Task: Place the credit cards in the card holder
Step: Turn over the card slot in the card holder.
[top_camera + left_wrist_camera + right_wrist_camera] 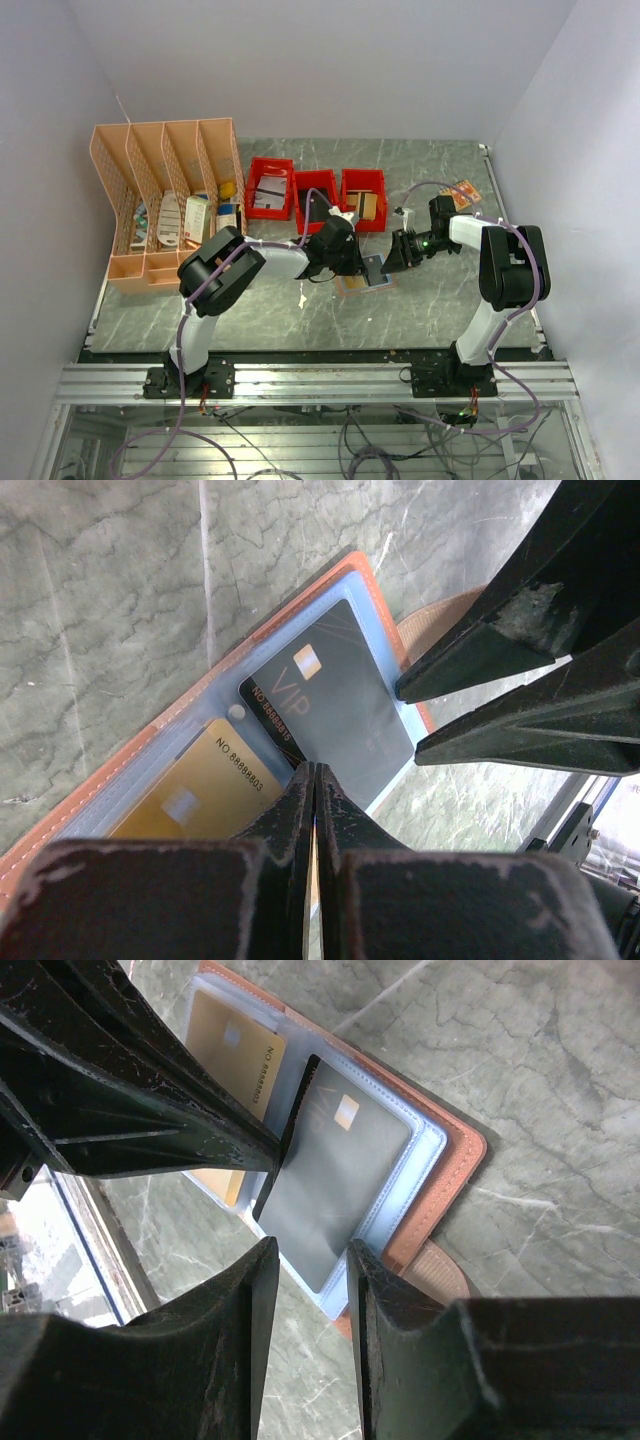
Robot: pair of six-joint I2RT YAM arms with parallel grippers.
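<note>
Bases of the left arm (215,275) and the right arm (510,265) sit at the near edge of the table (250,310). Both arms reach inward to its middle. There the card holder (455,1160) lies unfolded and flat, with its snap tab (435,1270) sticking out at one side and clear sleeves lining the inside. A gold card (205,780) sits in one sleeve. Beside it is a dark card (335,695) marked VIP, mostly under the next sleeve's plastic with a strip along one edge bare.

The left jaws are closed tight, tips against that bare edge. Whether they pinch the card or only touch it cannot be told. The right jaws stand partly open astride one end of the dark card, with a sliver of sleeve showing beside one finger, and they clamp nothing.

Farther back stand three red bins (315,190), and at the far left a peach organizer (165,200).
</note>
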